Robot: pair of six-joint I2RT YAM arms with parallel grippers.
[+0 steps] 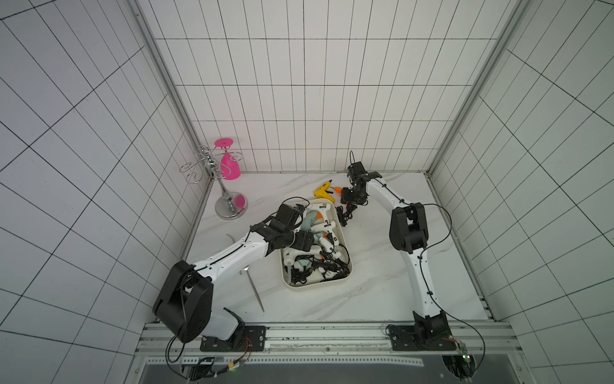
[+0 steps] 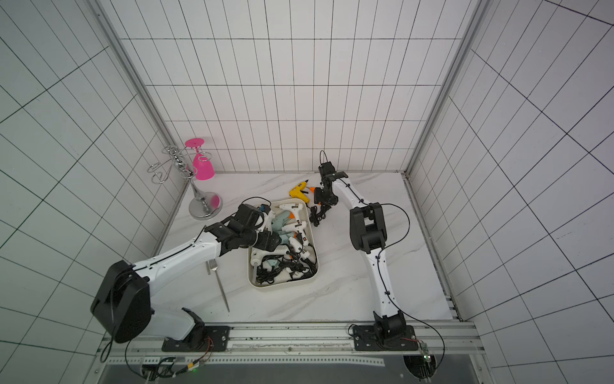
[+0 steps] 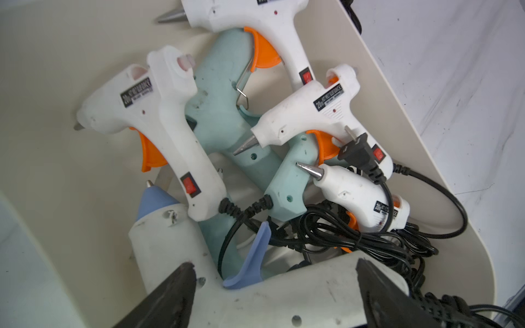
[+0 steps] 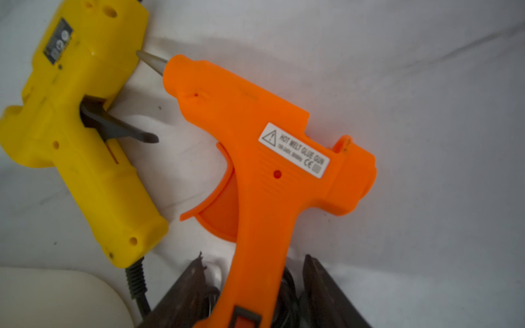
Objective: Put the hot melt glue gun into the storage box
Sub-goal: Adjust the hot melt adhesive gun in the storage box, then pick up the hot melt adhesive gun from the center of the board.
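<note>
While the orange glue gun (image 4: 270,159) lies flat on the table (image 1: 382,282) near its far edge, just past the storage box's (image 1: 317,288) far right corner, the right gripper (image 4: 254,257) sits w/ its jaws apart. They stand one on either side of the handle, low down by the switch. A sliver of table shows btwn one finger (image 4: 181,289) and the handle, so it isn't clamped yet, as far as I can see.

Step in hand, I'd say: grab the orange gun. To do it well, close square on the handle's flat sides & firmly, since smooth plastic may twist in the pinch. Its nozzle tip sits at or nearly on the yellow glue gun (image 4: 85,127) just beside it, so lift straight up first, no sideways drag. The black cord (image 1: 345,214) is bunched by that same box corner. It'll prob. trail & snag the rim, so carry high.

The box is crowded w/ white & teal guns plus cords; aim for a gap. The left gripper (image 3: 274,264) hangs over the box's left side, jaws spread wide over a big white gun (image 3: 159,241) lying inside. Can't tell if the fingers touch it. Stay clear of that arm.
</note>
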